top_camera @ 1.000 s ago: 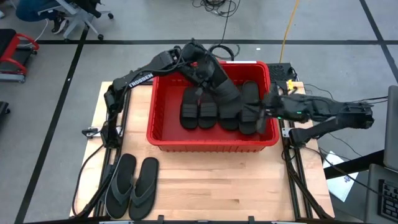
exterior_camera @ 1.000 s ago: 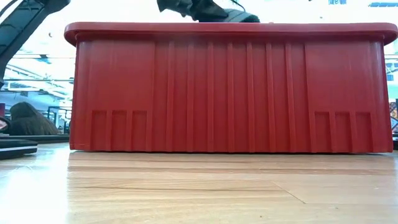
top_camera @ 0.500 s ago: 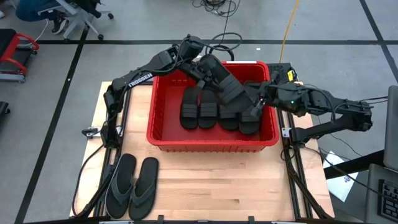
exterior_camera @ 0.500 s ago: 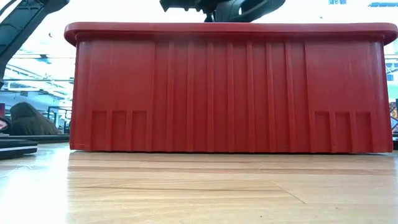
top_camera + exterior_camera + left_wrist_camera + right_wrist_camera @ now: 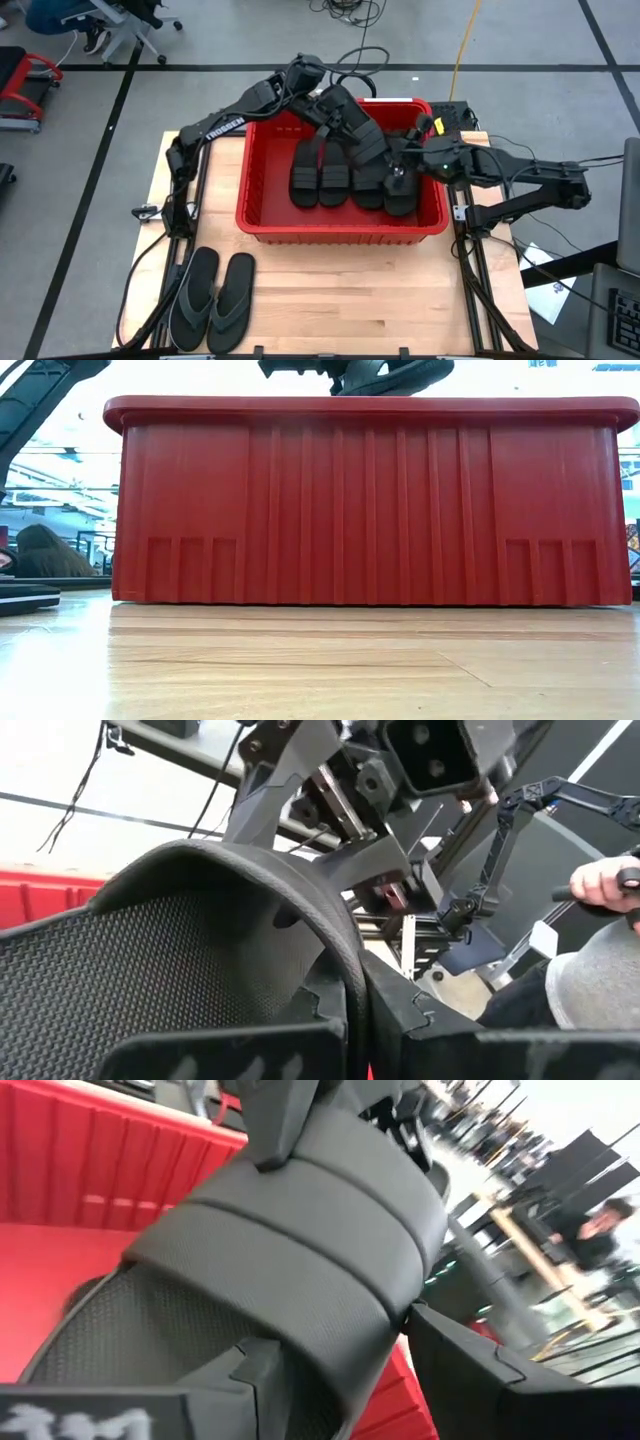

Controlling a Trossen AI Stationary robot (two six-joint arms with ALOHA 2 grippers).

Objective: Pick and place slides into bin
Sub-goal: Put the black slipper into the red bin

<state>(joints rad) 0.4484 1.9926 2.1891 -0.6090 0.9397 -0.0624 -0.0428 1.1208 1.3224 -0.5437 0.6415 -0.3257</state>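
Currently, two thong-strap slides (image 5: 212,299) lie side by side on the desk (image 5: 340,290), well apart from both tools and outside the bin (image 5: 262,180). The left arm reaches from the desk's left edge over the bin's far rim. The left tool (image 5: 322,103) is clamped on one end of a ribbed-band slide (image 5: 358,138), held tilted above the bin. Below this held slide, band slides in the bin (image 5: 320,175) lie in a row on the floor of the bin, between the two tools and the near wall.

The right arm extends from the desk's right side across the bin's right rim. The right tool (image 5: 402,172) has its fingers closing around the other end of the same slide, just over the row's right part.

The left wrist view shows the textured footbed and curved edge (image 5: 200,935) between that tool's fingers, with the right arm's hardware close behind and a person's hand (image 5: 605,885) in the room beyond. The right wrist view shows the ribbed band (image 5: 300,1260) over red bin wall. The low view shows only the bin's outer wall (image 5: 370,510), with dark parts above its rim.
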